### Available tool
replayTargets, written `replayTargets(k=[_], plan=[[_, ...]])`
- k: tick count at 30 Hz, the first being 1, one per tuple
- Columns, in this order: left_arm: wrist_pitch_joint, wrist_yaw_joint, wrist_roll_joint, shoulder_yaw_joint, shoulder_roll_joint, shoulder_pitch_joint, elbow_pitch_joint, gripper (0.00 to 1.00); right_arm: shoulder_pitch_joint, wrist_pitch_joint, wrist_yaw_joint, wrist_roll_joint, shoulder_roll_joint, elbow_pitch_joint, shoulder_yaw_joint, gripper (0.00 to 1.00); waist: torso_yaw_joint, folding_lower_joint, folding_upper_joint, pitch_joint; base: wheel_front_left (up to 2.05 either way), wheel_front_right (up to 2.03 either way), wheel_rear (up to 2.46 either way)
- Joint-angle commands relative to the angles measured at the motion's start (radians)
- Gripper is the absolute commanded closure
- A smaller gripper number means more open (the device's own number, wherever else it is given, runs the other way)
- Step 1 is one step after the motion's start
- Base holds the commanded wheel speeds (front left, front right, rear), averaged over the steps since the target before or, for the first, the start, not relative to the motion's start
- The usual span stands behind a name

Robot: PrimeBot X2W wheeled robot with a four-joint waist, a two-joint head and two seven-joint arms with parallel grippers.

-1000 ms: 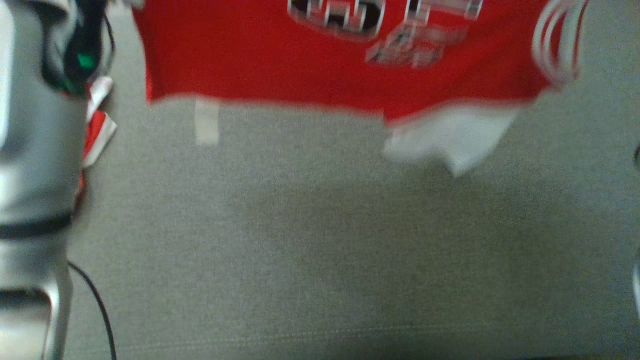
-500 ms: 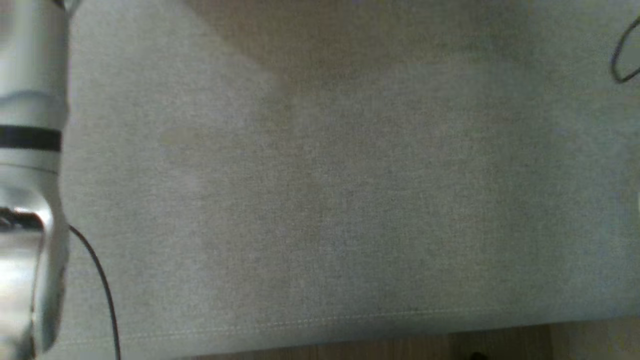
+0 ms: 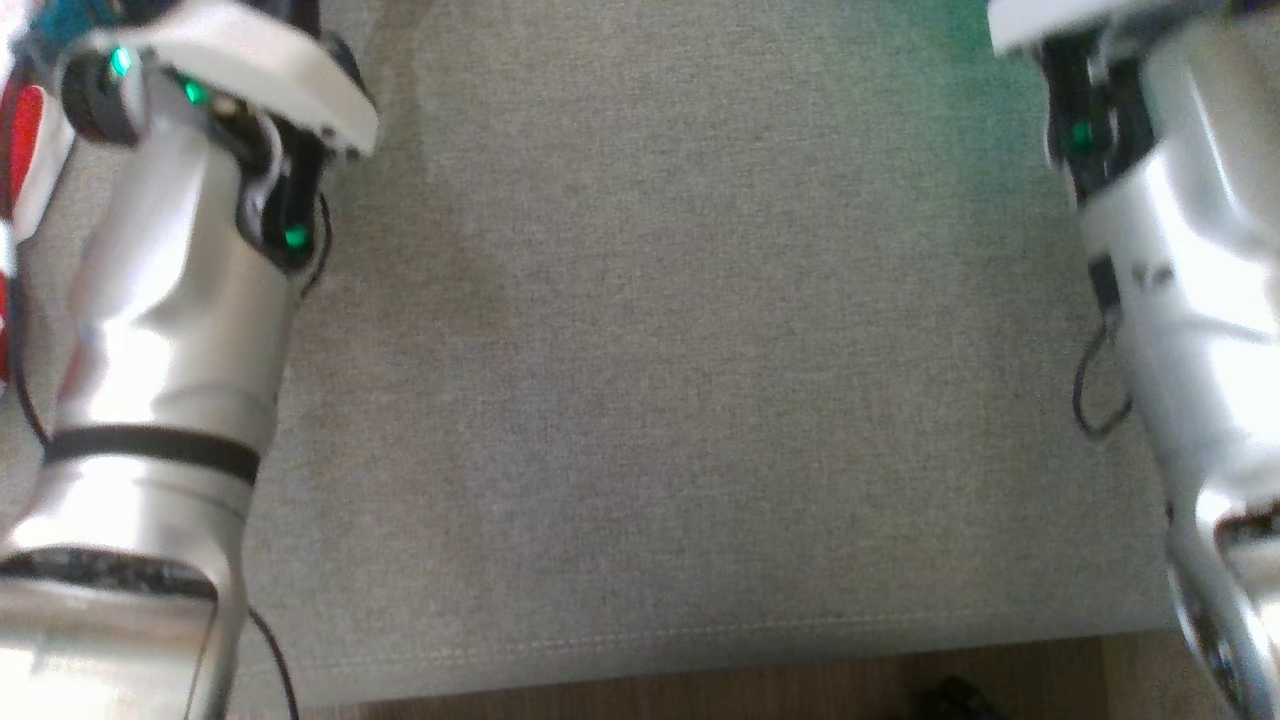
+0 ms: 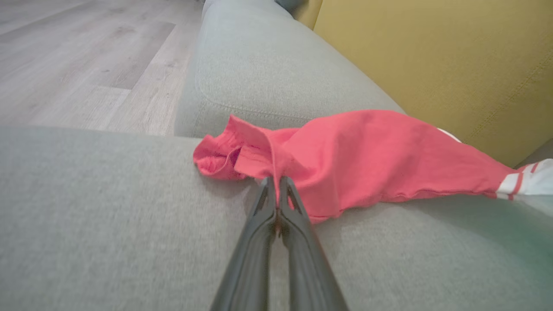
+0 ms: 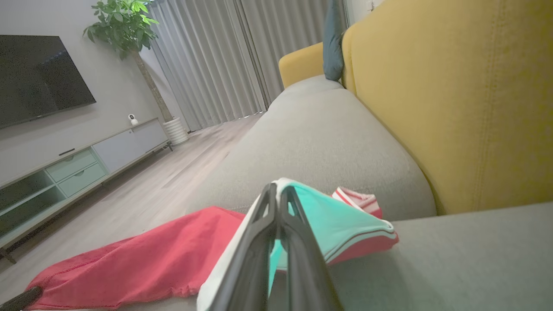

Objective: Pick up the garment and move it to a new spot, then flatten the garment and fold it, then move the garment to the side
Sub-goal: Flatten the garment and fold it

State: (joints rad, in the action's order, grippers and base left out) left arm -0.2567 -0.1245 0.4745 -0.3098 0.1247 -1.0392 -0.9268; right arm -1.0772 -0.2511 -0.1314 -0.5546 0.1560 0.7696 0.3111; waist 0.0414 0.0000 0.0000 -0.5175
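Note:
The garment [image 4: 367,151] is a red shirt with white, red-striped sleeves, lying stretched along the grey sofa seat [image 4: 108,207]. My left gripper [image 4: 276,190] is shut on its red hem edge, low over the cushion. My right gripper [image 5: 276,192] is shut on a pale sleeve part that looks teal in the green light, and the red body [image 5: 151,259] trails away to the lower left. In the head view a sliver of another garment [image 3: 18,125] shows at the far left edge beside my left forearm [image 3: 170,330]. My right forearm [image 3: 1190,290] stands at the right.
The yellow sofa back [image 5: 453,108] rises along one side of the seat. The cushion's front edge [image 3: 640,640] drops to wood floor [image 4: 86,65]. Farther off stand a TV cabinet [image 5: 73,168], a potted plant [image 5: 125,26] and grey curtains.
My grippers have come down. The red garment that spanned the view's top a second ago is now out of that view, and my right forearm has come into the picture.

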Motion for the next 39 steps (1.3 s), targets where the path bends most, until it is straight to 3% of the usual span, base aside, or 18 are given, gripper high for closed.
replayTargets(k=[1, 7, 10, 18, 25, 31, 39], plan=[[-0.005, -0.006, 0.004, 0.023, 0.035, -0.007, 0.039, 1.00, 0.017, -0.010, 0.001, -0.010, 0.000, -0.052, -0.005, 1.00, -0.001, 0.0000, 0.0000, 0.003, 0.00, 0.00, 0.00], [-0.005, -0.006, 0.016, 0.056, 0.030, 0.169, 0.130, 1.00, 0.347, -0.003, 0.001, -0.005, 0.008, -0.263, -0.033, 1.00, 0.005, 0.0000, 0.0000, 0.061, 0.00, 0.00, 0.00], [-0.005, -0.006, 0.009, 0.075, 0.037, 0.274, 0.189, 1.00, 0.521, 0.054, 0.001, 0.011, 0.007, -0.388, -0.073, 1.00, 0.006, 0.0000, 0.0000, 0.104, 0.00, 0.00, 0.00], [-0.003, 0.000, -0.005, 0.093, 0.067, 0.534, 0.328, 1.00, 0.934, 0.312, 0.001, 0.114, -0.056, -0.760, -0.196, 1.00, 0.004, 0.0000, 0.0000, 0.231, 0.00, 0.00, 0.00], [0.066, 0.040, -0.003, 0.078, 0.100, 0.734, 0.489, 1.00, 1.203, 0.577, 0.001, 0.174, -0.094, -1.013, -0.274, 1.00, -0.004, 0.0000, 0.0000, 0.337, 0.00, 0.00, 0.00], [0.190, 0.105, 0.009, 0.078, 0.141, 0.911, 0.683, 1.00, 1.343, 0.750, 0.001, 0.167, -0.104, -1.133, -0.321, 1.00, 0.004, 0.0000, 0.0000, 0.410, 0.00, 0.00, 0.00], [0.340, 0.200, 0.032, 0.093, 0.182, 1.114, 0.939, 1.00, 1.425, 0.858, 0.001, 0.111, -0.105, -1.178, -0.349, 1.00, 0.018, 0.0000, 0.0000, 0.449, 0.00, 0.00, 0.00]])
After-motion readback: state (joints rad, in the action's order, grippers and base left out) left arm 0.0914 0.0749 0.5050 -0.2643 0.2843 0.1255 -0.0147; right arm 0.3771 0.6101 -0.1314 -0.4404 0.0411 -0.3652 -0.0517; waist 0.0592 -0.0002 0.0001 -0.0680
